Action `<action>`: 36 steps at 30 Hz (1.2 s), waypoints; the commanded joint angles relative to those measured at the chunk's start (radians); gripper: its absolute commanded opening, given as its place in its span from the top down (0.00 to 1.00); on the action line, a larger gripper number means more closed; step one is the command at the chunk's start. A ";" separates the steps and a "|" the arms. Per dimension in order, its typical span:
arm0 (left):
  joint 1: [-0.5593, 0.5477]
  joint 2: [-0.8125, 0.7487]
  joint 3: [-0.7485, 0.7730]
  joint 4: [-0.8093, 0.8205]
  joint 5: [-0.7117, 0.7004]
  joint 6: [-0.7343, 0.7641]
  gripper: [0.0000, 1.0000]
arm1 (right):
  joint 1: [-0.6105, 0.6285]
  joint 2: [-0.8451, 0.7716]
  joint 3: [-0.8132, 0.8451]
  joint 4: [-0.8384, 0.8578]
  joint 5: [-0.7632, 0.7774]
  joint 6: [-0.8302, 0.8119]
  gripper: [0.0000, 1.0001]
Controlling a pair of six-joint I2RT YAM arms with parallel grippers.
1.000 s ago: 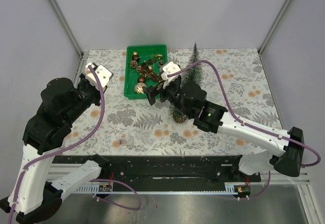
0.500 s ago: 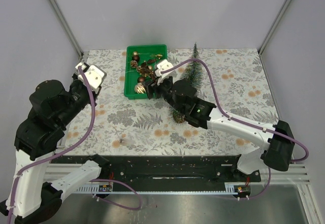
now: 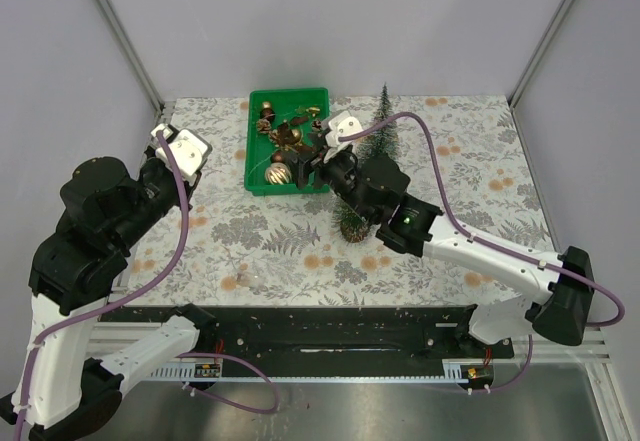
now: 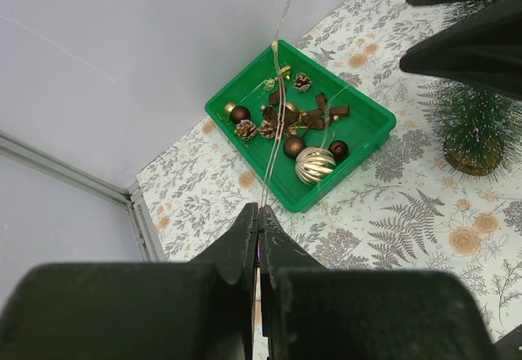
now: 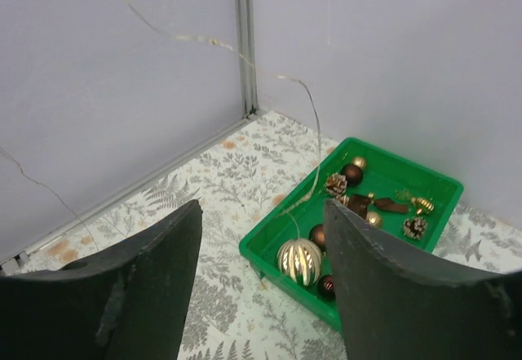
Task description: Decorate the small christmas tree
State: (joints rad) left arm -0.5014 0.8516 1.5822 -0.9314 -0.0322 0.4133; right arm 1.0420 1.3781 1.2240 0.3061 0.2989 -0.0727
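Bright even diffuse light; soft faint shadows; wrist-view foregrounds slightly blurred.

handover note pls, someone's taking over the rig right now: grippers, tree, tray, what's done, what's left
Left gripper: shut, pinching a thin wire that runs over the green tray.
Right gripper: open, nothing between its fingers, held above the tray's side nearest the tree.
Small christmas tree: upright on the tablecloth, right of the tray; no decoration shows on it.
Ornaments: all in the tray, including the gold ball.
Done: wire in hand.
Left: put the wire and ornaments on the tree.
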 commanded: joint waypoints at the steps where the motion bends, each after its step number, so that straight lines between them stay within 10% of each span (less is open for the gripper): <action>1: 0.003 0.000 0.018 0.028 0.017 -0.025 1.00 | -0.005 -0.045 -0.009 0.079 0.048 -0.010 0.27; 9: 0.003 -0.002 0.051 0.009 0.028 -0.034 1.00 | -0.007 0.024 0.043 0.088 0.054 -0.038 0.24; 18: 0.003 -0.013 0.052 0.006 0.025 -0.021 0.98 | -0.007 0.015 0.063 0.085 0.051 -0.038 1.00; 36: 0.001 0.058 0.004 0.153 0.083 -0.045 0.98 | -0.117 0.091 0.506 -0.044 0.123 -0.461 1.00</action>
State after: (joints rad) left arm -0.5014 0.8665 1.5925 -0.8986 0.0090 0.3912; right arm 0.9661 1.4082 1.5909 0.2966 0.4015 -0.3958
